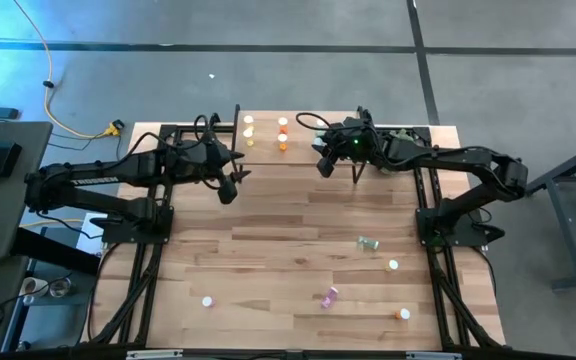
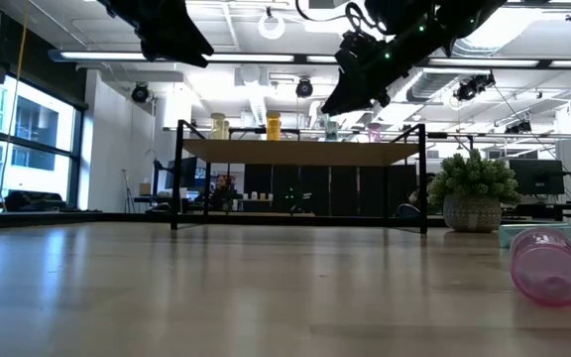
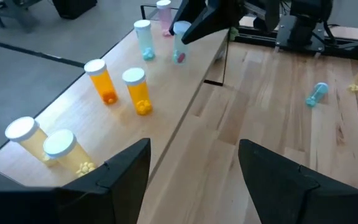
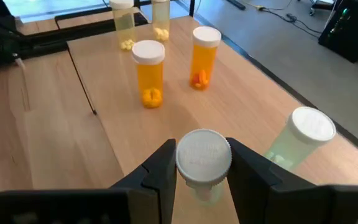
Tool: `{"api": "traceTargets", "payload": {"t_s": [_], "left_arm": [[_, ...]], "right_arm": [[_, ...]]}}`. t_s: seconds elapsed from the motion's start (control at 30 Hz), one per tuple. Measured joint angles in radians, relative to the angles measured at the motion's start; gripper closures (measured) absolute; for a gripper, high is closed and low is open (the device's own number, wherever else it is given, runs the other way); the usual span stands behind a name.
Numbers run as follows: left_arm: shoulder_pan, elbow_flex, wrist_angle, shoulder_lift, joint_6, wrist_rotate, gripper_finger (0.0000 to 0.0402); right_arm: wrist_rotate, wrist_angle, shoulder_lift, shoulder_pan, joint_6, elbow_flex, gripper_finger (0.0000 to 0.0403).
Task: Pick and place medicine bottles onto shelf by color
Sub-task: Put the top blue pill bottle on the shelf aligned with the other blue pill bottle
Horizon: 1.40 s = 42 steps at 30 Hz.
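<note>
Right wrist view shows the right gripper (image 4: 202, 163) with its fingers (image 4: 160, 165) closed on the white cap of a pale bottle (image 4: 204, 157), held above the shelf (image 4: 241, 99). Just beside it stands a pale green bottle (image 4: 300, 140); farther along stand 2 orange bottles (image 4: 149, 73) and 2 yellow ones (image 4: 123, 22). I judge the step in hand to be the placing: the held bottle hangs over the green row of the shelf, so the next move calls for lowering it upright next to its match without knocking that neighbour, then spreading the fingers.

Left wrist view shows the left gripper (image 3: 194, 171) with fingers part open and holding nothing, hovering near the shelf's yellow end.

High view alone shows what is left on the worktop (image 1: 268, 230): a green bottle (image 1: 368, 243), a pink one (image 1: 329, 296), an orange one (image 1: 403, 314) and 2 that show only white caps, all well apart from the shelf. It does not show the grip. Low view alone shows the shelf raised on black legs and a plant (image 2: 472, 188) beside it, with the pink bottle lying on its side.
</note>
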Motion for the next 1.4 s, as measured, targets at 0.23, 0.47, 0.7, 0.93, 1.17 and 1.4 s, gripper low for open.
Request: {"api": "traceTargets", "payload": {"t_s": [0.23, 0.47, 0.7, 0.93, 1.17, 1.4], "left_arm": [[0.0, 0.0, 0.0, 0.0, 0.005, 0.0, 0.017], [0.0, 0.0, 0.0, 0.0, 0.006, 0.0, 0.017], [0.0, 0.0, 0.0, 0.0, 0.007, 0.0, 0.017], [0.0, 0.0, 0.0, 0.0, 0.006, 0.0, 0.017], [0.0, 0.0, 0.0, 0.0, 0.005, 0.0, 0.017], [0.0, 0.0, 0.0, 0.0, 0.005, 0.0, 0.017]], "right_arm": [[0.001, -0.024, 0.003, -0.014, 0.042, 0.0, 0.0296], [0.0, -0.034, 0.005, -0.029, 0.045, 0.0, 0.0296], [-0.036, -0.034, 0.005, -0.033, 0.076, 0.0, 0.0296], [-0.034, -0.034, 0.005, -0.033, 0.076, 0.0, 0.0291], [-0.033, -0.034, 0.005, -0.033, 0.069, 0.0, 0.025], [-0.032, -0.011, 0.005, -0.033, 0.062, 0.0, 0.0237]]}}
